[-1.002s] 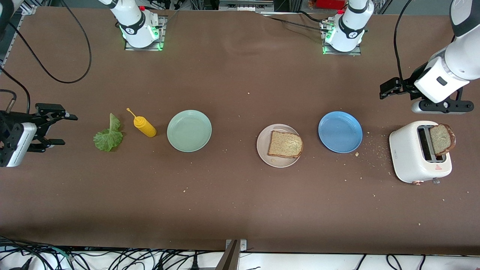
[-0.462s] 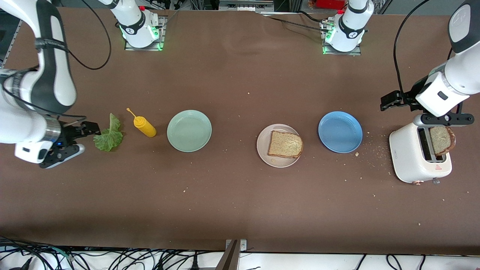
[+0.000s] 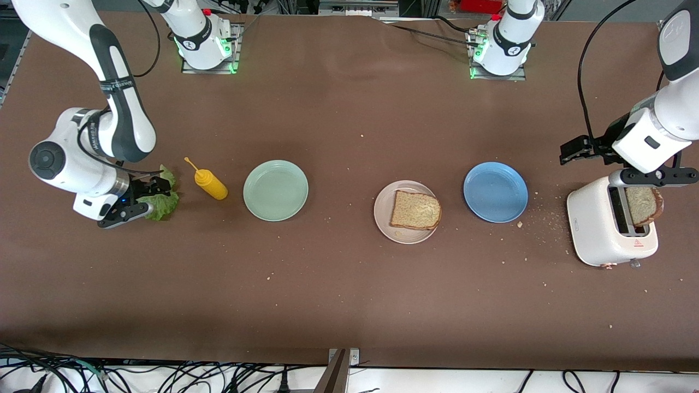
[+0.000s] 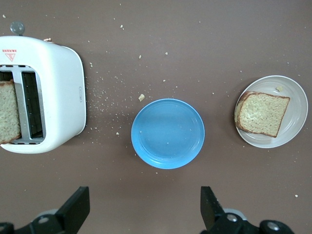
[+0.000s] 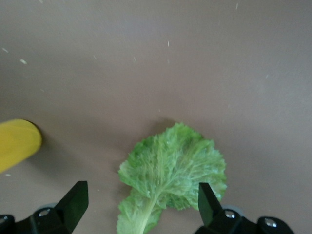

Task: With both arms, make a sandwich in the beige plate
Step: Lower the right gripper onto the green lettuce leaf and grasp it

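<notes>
**Ana:** Right pincer [image 3: 143, 197] is down low over the lettuce leaf [image 3: 163, 203], near the right arm's end of the table [image 3: 349, 305]. In its wrist view the fingers [image 5: 73, 202] stand wide apart with the leaf [image 5: 170, 170] between them, nothing gripped.

**Bo:** And the left pincer [image 3: 644, 176]?

**Ana:** Hanging high over the table beside the white toaster [image 3: 598, 229], spread open too and holding nothing. A bread slice [image 3: 643, 204] sticks up out of one toaster slot.

**Bo:** Where's the sandwich at?

**Ana:** Just one slice of bread [image 3: 415, 210] so far, lying on the beige plate [image 3: 385, 218] around mid-table. The blue plate [image 3: 495, 191] sits beside it toward the left arm's end, the mint-green plate [image 3: 275, 190] toward the right arm's end, both bare.

**Bo:** Any writing you can read?

**Ana:** Not really. The toaster has a small red warning triangle [image 3: 637, 243] on its front with print under it, too tiny to make out. The yellow squeeze bottle [image 3: 210, 184] lying between the lettuce and the green plate shows no label.

**Bo:** Crumbs?

**Ana:** Lots, scattered on the table between the blue plate and the toaster.
</notes>
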You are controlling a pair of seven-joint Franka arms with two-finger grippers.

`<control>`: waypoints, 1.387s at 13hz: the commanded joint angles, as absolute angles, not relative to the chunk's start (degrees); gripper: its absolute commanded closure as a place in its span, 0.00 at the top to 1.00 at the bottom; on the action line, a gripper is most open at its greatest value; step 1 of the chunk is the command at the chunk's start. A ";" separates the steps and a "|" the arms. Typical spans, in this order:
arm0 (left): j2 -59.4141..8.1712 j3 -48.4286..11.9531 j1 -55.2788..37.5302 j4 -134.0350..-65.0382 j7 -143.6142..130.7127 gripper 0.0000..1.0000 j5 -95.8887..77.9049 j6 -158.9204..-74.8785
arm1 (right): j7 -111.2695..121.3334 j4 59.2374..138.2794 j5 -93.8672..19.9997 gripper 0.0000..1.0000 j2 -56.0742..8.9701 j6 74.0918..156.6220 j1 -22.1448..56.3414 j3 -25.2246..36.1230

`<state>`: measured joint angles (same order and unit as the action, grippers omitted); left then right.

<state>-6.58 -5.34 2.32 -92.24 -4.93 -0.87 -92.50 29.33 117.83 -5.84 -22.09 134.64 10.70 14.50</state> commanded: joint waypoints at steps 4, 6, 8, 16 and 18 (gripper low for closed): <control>-6.95 -5.89 2.46 -90.53 -3.52 1.00 0.62 -91.59 | 28.12 120.59 -4.48 1.00 -24.16 139.30 6.95 13.45; -6.42 -6.33 2.37 -90.53 -3.52 1.00 0.53 -91.32 | 27.25 120.50 -5.01 1.00 -25.48 141.58 6.94 13.45; -5.63 -7.55 2.29 -90.62 -3.51 1.00 0.53 -89.40 | 20.17 120.58 -5.27 1.00 -26.97 144.39 6.94 12.93; -4.31 -9.75 1.93 -90.70 -3.25 1.00 0.53 -86.05 | 15.47 121.82 -5.71 0.00 -28.39 148.89 6.77 12.04; -4.31 -9.76 1.85 -90.70 -3.25 1.00 0.44 -85.96 | 16.08 121.64 -5.71 0.00 -28.30 148.71 6.77 12.04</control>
<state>-4.73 -9.68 2.10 -91.48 -4.20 -0.84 -87.28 16.10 120.53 -5.83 -28.77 147.56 7.43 12.67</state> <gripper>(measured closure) 0.000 0.559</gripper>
